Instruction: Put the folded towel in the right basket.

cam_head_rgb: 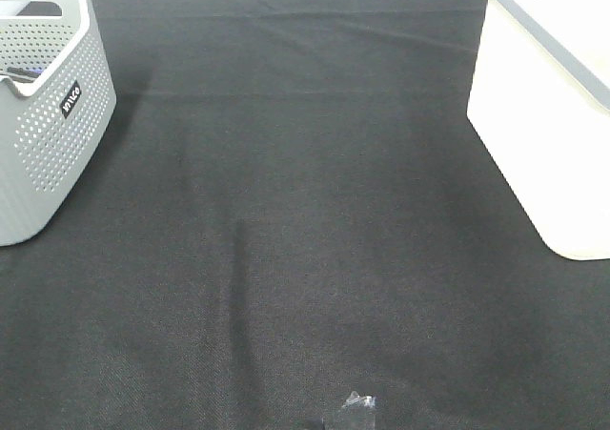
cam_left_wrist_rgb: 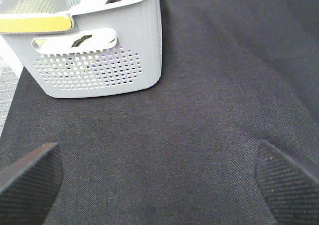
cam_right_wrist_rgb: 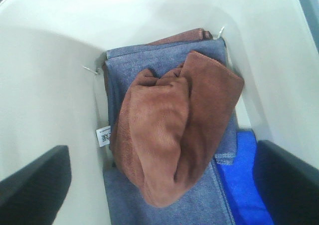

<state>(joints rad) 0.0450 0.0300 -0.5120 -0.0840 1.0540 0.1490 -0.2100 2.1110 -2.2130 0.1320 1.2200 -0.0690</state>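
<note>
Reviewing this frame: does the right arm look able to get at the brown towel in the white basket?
Likely yes. The right claw hangs open over the brown towel, which lies on top of the grey towels with nothing covering it. The basket walls stand close on both sides.

Brown towel (cam_right_wrist_rgb: 174,130) lies on blue-grey towels (cam_right_wrist_rgb: 149,60) inside white basket (cam_right_wrist_rgb: 50,85).
</note>
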